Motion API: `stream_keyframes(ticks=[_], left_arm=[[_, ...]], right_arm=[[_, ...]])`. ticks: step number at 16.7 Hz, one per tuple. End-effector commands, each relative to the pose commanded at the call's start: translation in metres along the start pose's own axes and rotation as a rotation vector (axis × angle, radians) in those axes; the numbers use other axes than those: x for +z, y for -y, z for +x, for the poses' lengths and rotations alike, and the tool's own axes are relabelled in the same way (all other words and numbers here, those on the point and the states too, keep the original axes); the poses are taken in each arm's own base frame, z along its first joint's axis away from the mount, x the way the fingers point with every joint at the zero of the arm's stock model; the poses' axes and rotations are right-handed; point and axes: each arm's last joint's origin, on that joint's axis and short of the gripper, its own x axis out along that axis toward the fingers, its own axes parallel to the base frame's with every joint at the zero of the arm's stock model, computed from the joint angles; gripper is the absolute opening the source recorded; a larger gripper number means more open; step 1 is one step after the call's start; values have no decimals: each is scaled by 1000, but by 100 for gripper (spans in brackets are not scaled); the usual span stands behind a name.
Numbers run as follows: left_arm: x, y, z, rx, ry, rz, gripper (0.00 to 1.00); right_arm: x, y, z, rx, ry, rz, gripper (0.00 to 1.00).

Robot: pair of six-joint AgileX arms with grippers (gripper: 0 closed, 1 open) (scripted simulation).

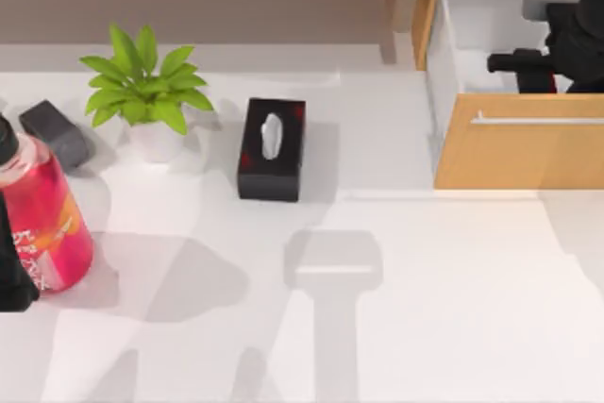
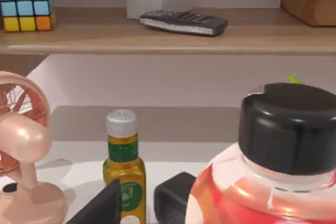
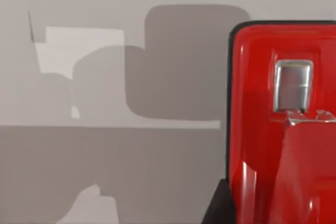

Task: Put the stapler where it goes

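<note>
The stapler (image 3: 273, 129) is red and glossy with a metal catch, seen close up in the right wrist view. It hangs above the white floor of the open drawer (image 1: 481, 30), and its shadow falls apart from it. My right gripper (image 1: 533, 65) is over the drawer at the table's back right, shut on the stapler. One dark finger (image 3: 215, 205) lies against the stapler's side. The arm hides most of the stapler in the top view. My left gripper (image 1: 14, 280) is parked at the far left edge, beside a pink bottle (image 1: 42, 219).
The drawer's wooden front (image 1: 519, 153) juts over the table. A black tissue box (image 1: 272, 148), a potted plant (image 1: 146, 92) and a dark grey box (image 1: 57, 132) stand at the back left. A pink fan (image 2: 21, 145) and an oil bottle (image 2: 123, 171) are near the left wrist.
</note>
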Motion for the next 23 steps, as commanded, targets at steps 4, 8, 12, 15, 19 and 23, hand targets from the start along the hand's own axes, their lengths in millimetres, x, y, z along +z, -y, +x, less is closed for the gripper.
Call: stream_keyframes(ticks=[4, 8, 12, 15, 19, 23], left_arm=[[0, 0, 0, 0, 0, 0, 100], [0, 0, 0, 0, 0, 0, 100], [0, 0, 0, 0, 0, 0, 100], [0, 0, 0, 0, 0, 0, 100], [0, 0, 0, 0, 0, 0, 100], [0, 0, 0, 0, 0, 0, 100]], right_arm=[[1, 0, 5, 0, 5, 2, 0], [0, 0, 10, 0, 0, 0, 0], [0, 0, 10, 0, 0, 0, 23], [0, 0, 10, 0, 0, 0, 45], [0, 0, 10, 0, 0, 0, 75], [0, 0, 10, 0, 0, 0, 100]])
